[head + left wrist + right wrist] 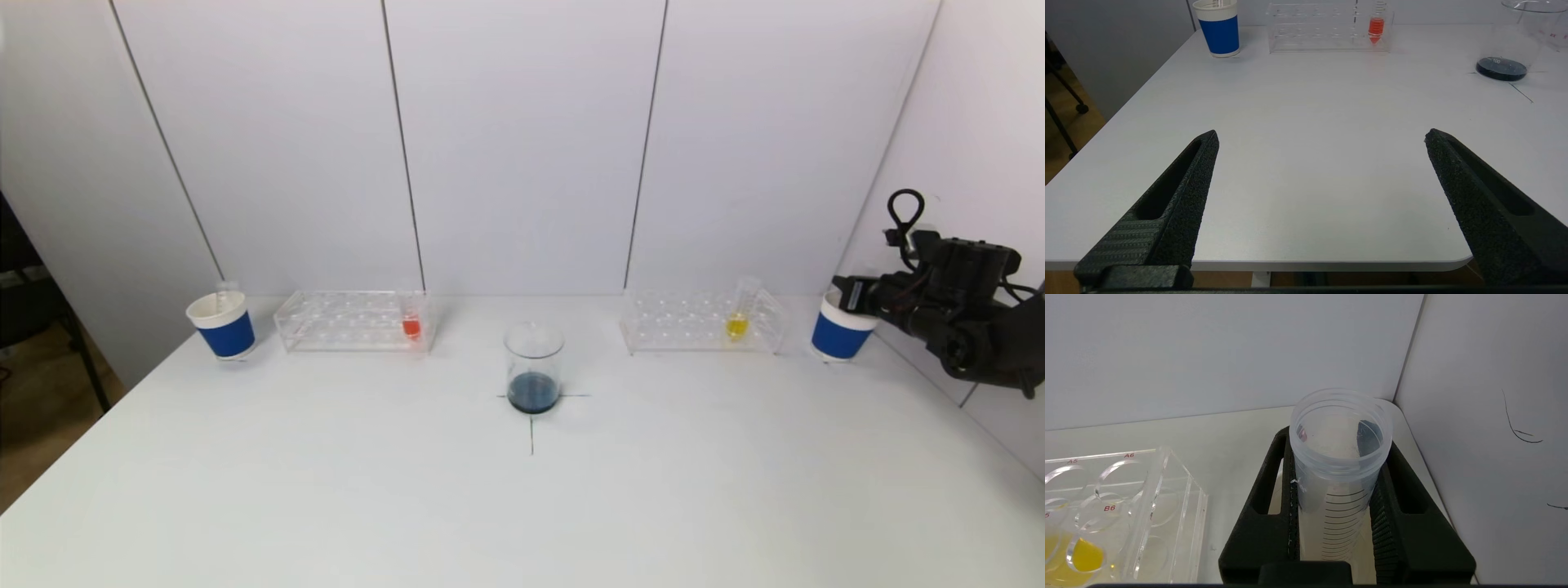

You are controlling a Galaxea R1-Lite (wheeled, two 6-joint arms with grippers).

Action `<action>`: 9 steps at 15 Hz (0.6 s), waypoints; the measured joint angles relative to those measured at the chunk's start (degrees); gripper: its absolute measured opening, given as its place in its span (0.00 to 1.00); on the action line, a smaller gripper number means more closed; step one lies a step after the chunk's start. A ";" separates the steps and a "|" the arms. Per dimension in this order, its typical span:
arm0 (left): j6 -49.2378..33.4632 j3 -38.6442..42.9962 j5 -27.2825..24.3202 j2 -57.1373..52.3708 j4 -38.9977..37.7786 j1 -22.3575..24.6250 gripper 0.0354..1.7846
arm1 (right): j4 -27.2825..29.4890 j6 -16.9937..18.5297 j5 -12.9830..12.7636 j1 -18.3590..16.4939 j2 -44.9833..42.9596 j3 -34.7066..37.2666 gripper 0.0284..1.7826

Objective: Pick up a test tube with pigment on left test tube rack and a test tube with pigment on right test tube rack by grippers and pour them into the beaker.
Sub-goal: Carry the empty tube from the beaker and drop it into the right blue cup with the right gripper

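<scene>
The glass beaker (pixel 533 367) with dark liquid stands mid-table on a cross mark. The left rack (pixel 351 320) holds a tube of red pigment (pixel 411 325). The right rack (pixel 702 322) holds a tube of yellow pigment (pixel 737 324). My right gripper (pixel 849 292) hovers over the right blue-and-white cup (pixel 839 335). In the right wrist view the right gripper (pixel 1339 449) is shut on an empty, clear graduated test tube (pixel 1339 473), held upright. My left gripper (pixel 1322 134) is open and empty above the table's near left edge, far from the red tube (pixel 1376 28).
A second blue-and-white cup (pixel 222 325) with an empty tube in it stands left of the left rack. The wall corner is close to the right arm. The yellow tube (pixel 1084 555) and the rack's end (pixel 1147 490) lie beside the right gripper.
</scene>
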 joint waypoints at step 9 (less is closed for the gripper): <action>-0.02 0.00 0.00 0.00 0.00 0.05 0.99 | -0.01 0.15 0.46 0.00 -1.00 1.13 0.31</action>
